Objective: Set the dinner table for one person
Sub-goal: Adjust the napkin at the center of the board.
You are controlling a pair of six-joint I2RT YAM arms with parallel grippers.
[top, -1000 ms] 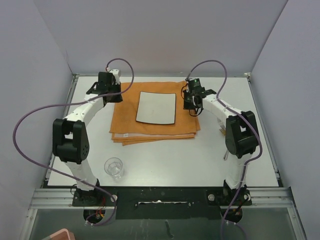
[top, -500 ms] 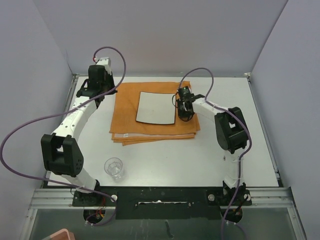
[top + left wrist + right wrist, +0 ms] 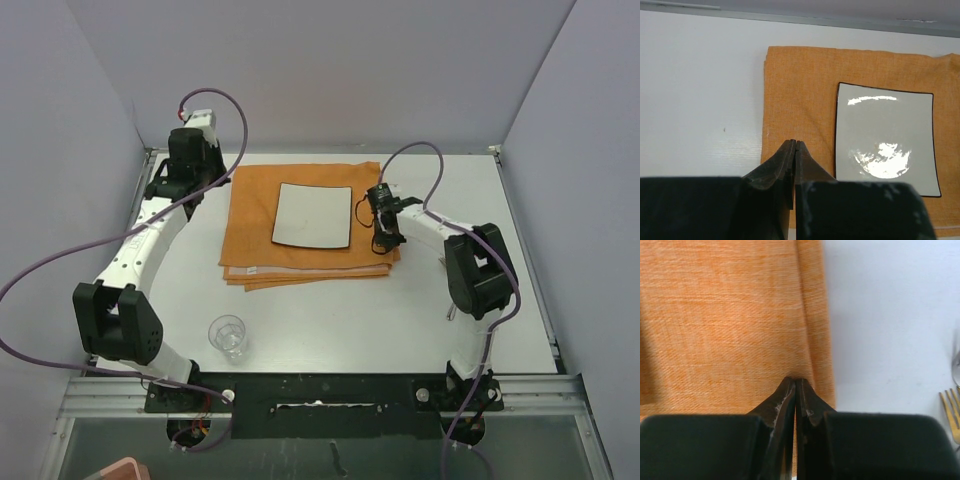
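Orange placemat (image 3: 250, 225) anchors the setting toward the far edge of the dinner table (image 3: 400, 310), a square plate (image 3: 313, 214) resting on its middle. Both the left gripper (image 3: 795, 143) and right gripper (image 3: 795, 382) hover pressed together, empty; glass (image 3: 228, 337) by the near-left corner and fork (image 3: 951, 412) on bare table beside the mat likely await placing.

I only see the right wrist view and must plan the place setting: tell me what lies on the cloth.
Observer: A square white plate lies on the orange cloth, to the left of the right tool.
Operator: Report anything else on the table.
Observer: A clear glass stands upright on the table, off the cloth, near the left arm's base.
Operator: Give me the left tool.
Observer: The left tool is shut and holds nothing.
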